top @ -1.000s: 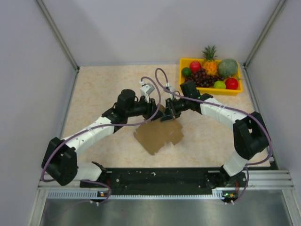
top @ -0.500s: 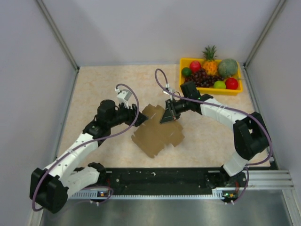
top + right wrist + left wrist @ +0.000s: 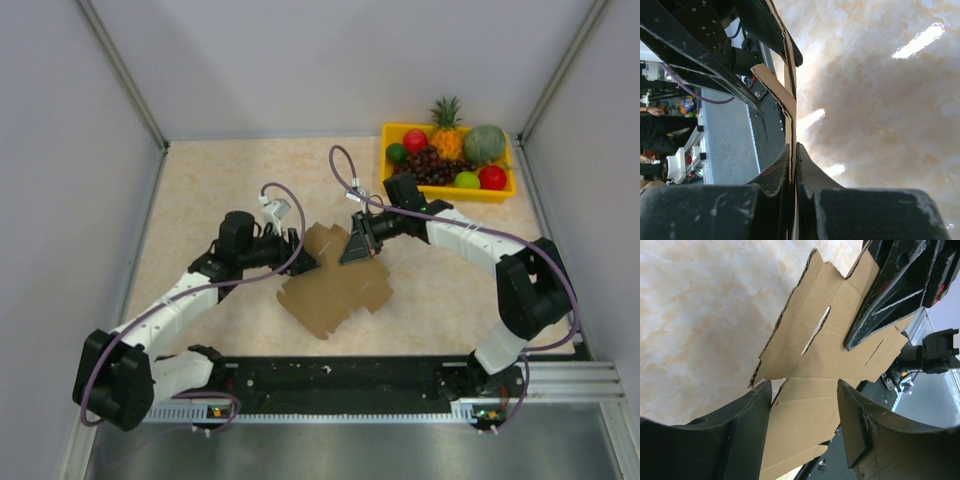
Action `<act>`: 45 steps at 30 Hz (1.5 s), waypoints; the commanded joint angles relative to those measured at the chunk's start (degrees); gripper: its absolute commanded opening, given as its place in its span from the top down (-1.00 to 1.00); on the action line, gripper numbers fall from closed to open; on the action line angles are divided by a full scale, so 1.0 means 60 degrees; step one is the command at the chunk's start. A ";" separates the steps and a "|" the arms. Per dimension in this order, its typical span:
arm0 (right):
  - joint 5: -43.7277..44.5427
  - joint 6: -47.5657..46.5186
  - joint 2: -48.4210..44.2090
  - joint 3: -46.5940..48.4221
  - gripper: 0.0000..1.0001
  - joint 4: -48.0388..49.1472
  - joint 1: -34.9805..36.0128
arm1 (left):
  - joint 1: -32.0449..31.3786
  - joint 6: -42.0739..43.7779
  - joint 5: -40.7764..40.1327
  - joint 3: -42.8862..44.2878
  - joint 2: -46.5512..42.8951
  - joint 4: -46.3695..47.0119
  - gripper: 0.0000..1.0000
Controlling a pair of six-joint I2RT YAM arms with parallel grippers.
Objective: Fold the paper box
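- The paper box (image 3: pixel 335 285) is at this point a flat die-cut sheet of plain brown cardboard. It is held above the middle of the marbled table (image 3: pixel 210 180), between the two arms and well apart from the yellow fruit tray (image 3: pixel 430 192) in the far right corner.
- The right gripper (image 3: pixel 358 245) has its jaws pressed together on the far edge of the sheet. Its wrist view shows the thin corrugated edge (image 3: pixel 788 125) clamped between the fingers (image 3: pixel 772 177).
- That edge appears lifted, and the near corner, towards the arm bases, seems to be off the table too.
- The left gripper (image 3: pixel 303 263) is at the sheet's left edge with its jaws spread and nothing pinched. In its wrist view a panel of the sheet (image 3: pixel 805 405) shows in the gap between the fingers, but whether they touch the cardboard cannot be told.
- The step in hand looks like an early one: the right arm anchors the sheet so the left arm can take a side flap. No wall stands yet, so most of the folding is judged to remain.
- The next move probably calls for the left jaws to close on a flap near a crease and turn it upward, while the right grip holds the sheet steady.
- The sheet shows notched flaps, faint crease lines and a narrow slot (image 3: pixel 816 331), with ragged corrugated edges. It looks light and stiff, and likely to bend only along its scores.
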 commanded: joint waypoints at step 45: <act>-0.1746 0.0611 -0.0443 -0.0234 1.00 0.1212 -0.0539 | 0.1390 -0.1628 0.3426 -0.2458 -0.2038 0.2526 -0.46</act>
